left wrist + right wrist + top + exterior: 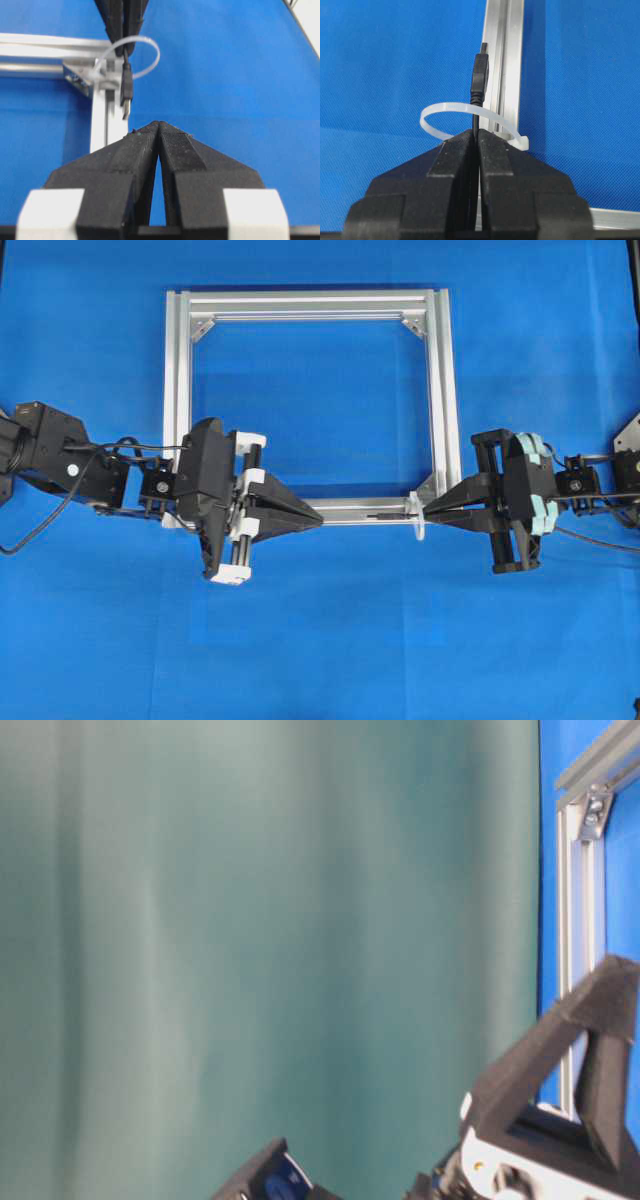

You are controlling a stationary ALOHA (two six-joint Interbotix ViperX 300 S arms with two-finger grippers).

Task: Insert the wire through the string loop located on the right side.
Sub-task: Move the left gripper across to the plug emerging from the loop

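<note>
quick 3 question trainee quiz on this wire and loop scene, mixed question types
1. True or false: the left end effector holds the thin black wire with the dark plug tip.
2. Which end effector grips that wire: A left, B right?
3. Fill in: the plug has passed through the whitish translucent string ____ on the silver aluminium frame.

Key: 1 false; 2 B; 3 loop

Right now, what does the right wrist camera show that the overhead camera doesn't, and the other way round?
Right wrist only: close up, the wire passes through the string loop, its plug beyond it, pinched in the shut right gripper.
Overhead only: the whole aluminium frame and the shut, empty left gripper.
Both: blue table, frame bar, loop, wire, right gripper.
</note>
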